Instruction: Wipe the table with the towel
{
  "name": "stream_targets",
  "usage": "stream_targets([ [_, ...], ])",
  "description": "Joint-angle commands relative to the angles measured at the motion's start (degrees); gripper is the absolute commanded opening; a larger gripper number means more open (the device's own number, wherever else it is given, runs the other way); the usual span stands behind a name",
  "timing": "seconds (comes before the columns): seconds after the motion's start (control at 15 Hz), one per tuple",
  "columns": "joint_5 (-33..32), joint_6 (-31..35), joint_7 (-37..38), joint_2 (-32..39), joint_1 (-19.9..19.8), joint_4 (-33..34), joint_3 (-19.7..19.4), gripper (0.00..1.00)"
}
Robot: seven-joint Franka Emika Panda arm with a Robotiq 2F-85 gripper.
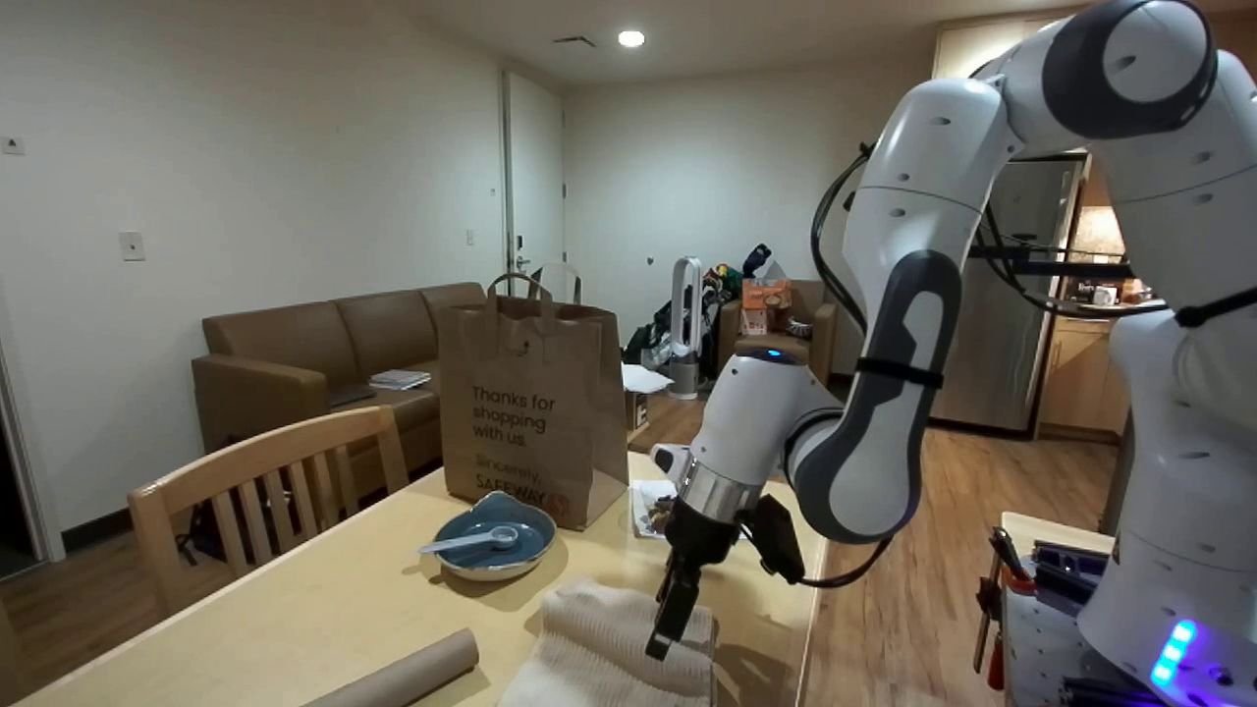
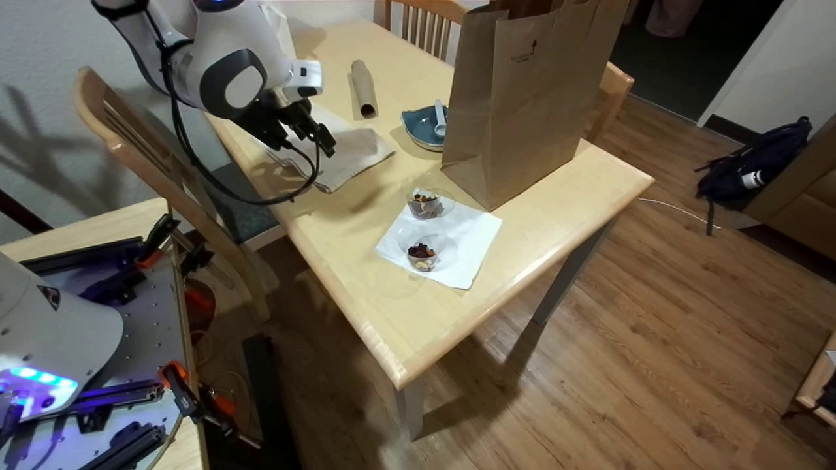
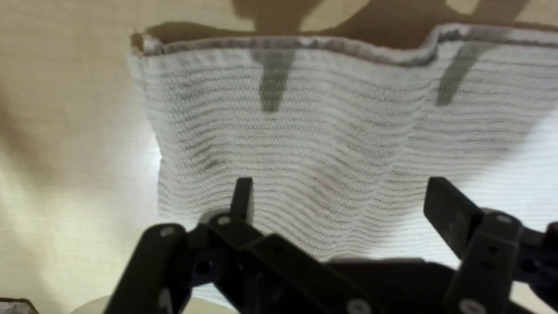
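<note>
The towel [image 1: 589, 638] is white to cream and ribbed. It lies spread with soft folds on the light wooden table [image 1: 265, 609]. It also shows in an exterior view [image 2: 359, 153] and fills most of the wrist view [image 3: 305, 131]. My gripper [image 1: 660, 643] points down over the towel; it also shows in an exterior view [image 2: 326, 147]. In the wrist view the two fingers of the gripper [image 3: 340, 187] stand wide apart with nothing between them. The towel lies below the fingertips, and their shadows fall on it. Whether the fingertips touch it I cannot tell.
A brown paper bag [image 1: 535, 412] stands on the table behind a blue bowl [image 1: 511, 555] holding a light spoon [image 1: 481, 540]. A cardboard tube [image 1: 412, 673] lies beside the towel. Two clear cups [image 2: 423, 254] of snacks stand on a white napkin [image 2: 467, 238]. A chair [image 2: 150, 156] is at the table's side.
</note>
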Motion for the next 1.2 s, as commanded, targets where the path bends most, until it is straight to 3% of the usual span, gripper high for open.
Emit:
stream_targets([
  [0.0, 0.0, 1.2, -2.2, 1.0, -3.8, 0.1, 3.2, 1.0],
  [0.27, -0.1, 0.6, -3.0, 4.7, -9.9, 0.8, 7.3, 1.0],
  [0.47, -0.8, 1.6, -4.5, 7.6, -11.4, 1.3, 7.1, 1.0],
  [0.53, -0.8, 2.7, -5.0, 8.5, -12.3, 1.2, 7.1, 0.75],
  [0.6, -1.1, 2.9, -5.6, 9.0, -13.0, 1.3, 7.3, 0.74],
  [0.87, -0.4, 2.5, -5.4, 9.0, -13.5, 1.1, 6.9, 0.48],
  [1.0, 1.0, 2.0, -3.8, 8.2, -10.9, 0.6, 4.0, 0.34],
  [1.13, 3.5, 1.8, -1.1, 7.0, -4.6, -0.1, -2.4, 0.21],
])
